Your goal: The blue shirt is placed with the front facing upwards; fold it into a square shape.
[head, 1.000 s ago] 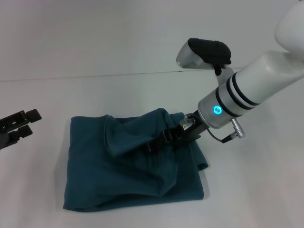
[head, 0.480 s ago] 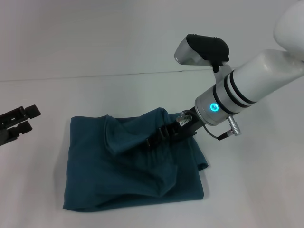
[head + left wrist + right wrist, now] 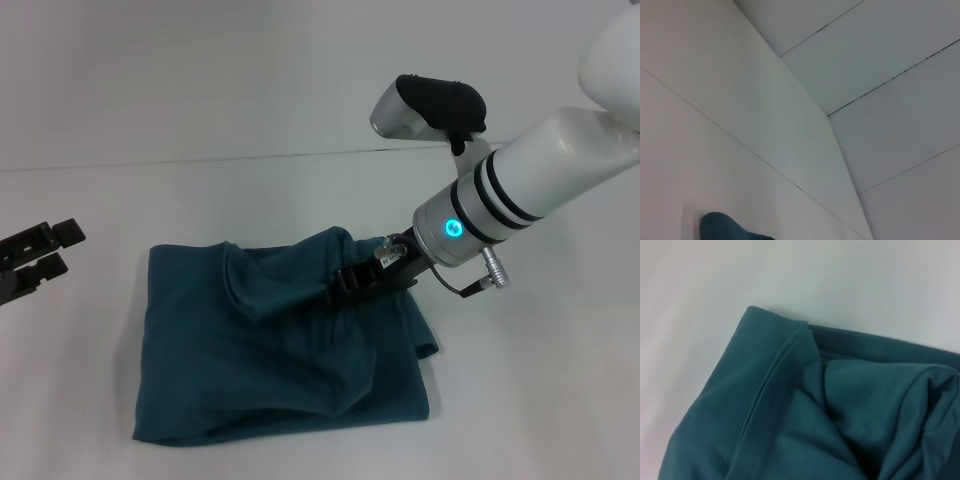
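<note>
While the blue shirt [image 3: 270, 350] lies folded, right claw [image 3: 345, 285] touches it.

We see the white flat counter [image 3: 250, 120] lying bare behind the rumpled teal-blue cotton shirt [image 3: 260, 360], all the way to the dark seam line at the back, so that side is open to approach. A bare strip also runs between the shirt's left edge and the black left gripper [image 3: 35, 262], which sits at the counter's left edge, well apart from the cloth. On the right, the white right arm with its black bands [image 3: 540, 175] slants down over the shirt's far right corner, and the black right gripper [image 3: 350, 283] rests against the raised fold there, blocking that corner. The shirt's near left part lies low and uncovered.
</note>
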You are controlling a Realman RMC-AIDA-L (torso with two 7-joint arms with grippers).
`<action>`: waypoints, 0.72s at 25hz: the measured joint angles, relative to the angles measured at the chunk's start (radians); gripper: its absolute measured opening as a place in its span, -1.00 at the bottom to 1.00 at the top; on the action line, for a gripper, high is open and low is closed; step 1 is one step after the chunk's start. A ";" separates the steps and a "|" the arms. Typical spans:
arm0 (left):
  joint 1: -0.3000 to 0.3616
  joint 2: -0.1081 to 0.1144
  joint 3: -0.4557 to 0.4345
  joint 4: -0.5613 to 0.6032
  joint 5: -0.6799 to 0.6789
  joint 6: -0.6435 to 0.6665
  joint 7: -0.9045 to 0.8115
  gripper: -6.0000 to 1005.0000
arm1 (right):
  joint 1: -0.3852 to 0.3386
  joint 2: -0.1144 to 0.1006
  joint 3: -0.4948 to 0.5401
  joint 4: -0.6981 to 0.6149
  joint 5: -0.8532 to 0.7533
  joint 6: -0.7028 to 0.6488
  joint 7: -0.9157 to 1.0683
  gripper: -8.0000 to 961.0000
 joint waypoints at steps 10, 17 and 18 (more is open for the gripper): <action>0.002 0.001 -0.001 0.000 0.000 0.000 0.000 0.53 | -0.004 0.000 0.006 -0.011 0.016 -0.019 -0.008 -0.68; 0.006 0.004 -0.005 0.000 0.000 0.000 -0.002 0.53 | -0.098 -0.008 0.010 -0.205 0.141 -0.147 -0.005 -0.79; 0.007 0.004 -0.005 0.000 -0.003 0.000 -0.003 0.53 | -0.111 -0.010 0.010 -0.232 0.158 -0.165 -0.001 -0.79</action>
